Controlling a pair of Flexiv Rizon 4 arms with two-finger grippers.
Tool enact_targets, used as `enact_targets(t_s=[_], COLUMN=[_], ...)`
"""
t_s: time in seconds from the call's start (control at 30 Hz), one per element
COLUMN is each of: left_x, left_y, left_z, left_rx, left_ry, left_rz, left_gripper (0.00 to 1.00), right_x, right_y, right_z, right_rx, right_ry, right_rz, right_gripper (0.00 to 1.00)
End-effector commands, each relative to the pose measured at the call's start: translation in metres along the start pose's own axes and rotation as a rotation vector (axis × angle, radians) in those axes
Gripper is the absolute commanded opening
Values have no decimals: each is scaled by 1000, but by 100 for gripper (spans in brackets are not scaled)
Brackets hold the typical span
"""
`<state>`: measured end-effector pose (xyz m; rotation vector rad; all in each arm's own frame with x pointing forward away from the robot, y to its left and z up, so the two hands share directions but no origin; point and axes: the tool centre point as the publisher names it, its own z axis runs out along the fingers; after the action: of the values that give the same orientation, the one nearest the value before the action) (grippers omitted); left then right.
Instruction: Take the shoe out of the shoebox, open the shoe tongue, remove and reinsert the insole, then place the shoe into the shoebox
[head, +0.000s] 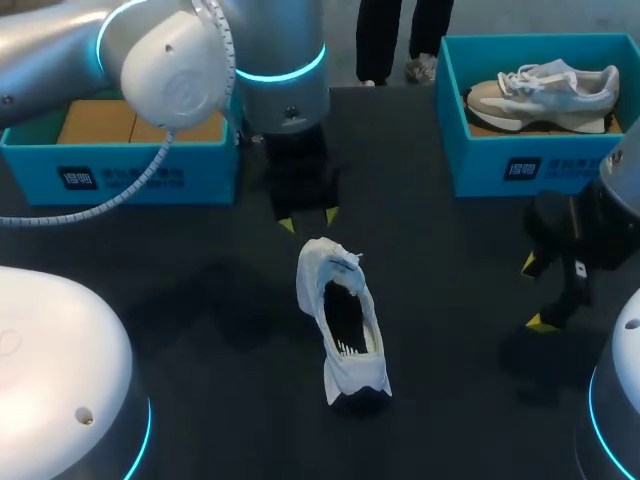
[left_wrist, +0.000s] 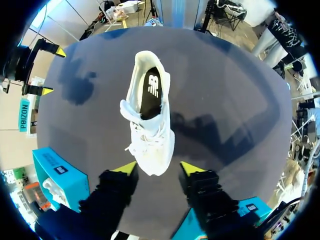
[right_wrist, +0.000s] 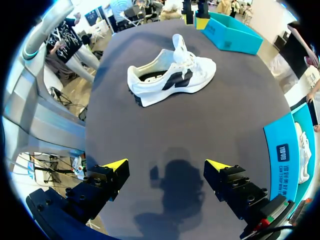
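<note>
White sneaker (head: 340, 320) upright mid-tabletop (head: 450, 400), well apart from every edge, left gripper (head: 309, 221) open just beyond its toe, right gripper (head: 534, 292) open near the right edge, teal shoebox (head: 520, 165) holding a second sneaker (head: 545, 95) at the far-right corner, teal box (head: 120, 172) far-left.

Soft overhead light is falling on the dark table (head: 450, 300), and the white shoe (head: 340, 320) is glowing against it. In the head view a faint shadow is spreading at the shoe's 9 o'clock, the left gripper (head: 309, 220) hanging dark at 12. The arm shell (head: 50, 350) at 8 o'clock is washing out to white (its cyan ring (head: 148, 440) is shining). In the right wrist view a soft shadow is lying on the table under the right gripper (right_wrist: 166, 165).
</note>
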<state>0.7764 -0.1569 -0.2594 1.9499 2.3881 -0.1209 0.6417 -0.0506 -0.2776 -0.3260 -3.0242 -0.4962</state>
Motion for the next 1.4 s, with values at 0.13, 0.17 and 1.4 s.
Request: enact_targets(t_s=[0.13,0.17,1.4], left_x=[-7,-7,-18], left_y=[-1,-1,-64], left_z=[9,11,75], left_rx=[14,15,140], left_ry=[8,9,-12], left_rz=[0,1,-15], left_gripper=[35,34,31], right_x=[1,1,1], right_y=[0,0,0], right_z=[1,1,1], right_rx=[2,2,2], right_ry=[-2,-2,-2], right_rz=[1,1,1], right_gripper=[100,100,100])
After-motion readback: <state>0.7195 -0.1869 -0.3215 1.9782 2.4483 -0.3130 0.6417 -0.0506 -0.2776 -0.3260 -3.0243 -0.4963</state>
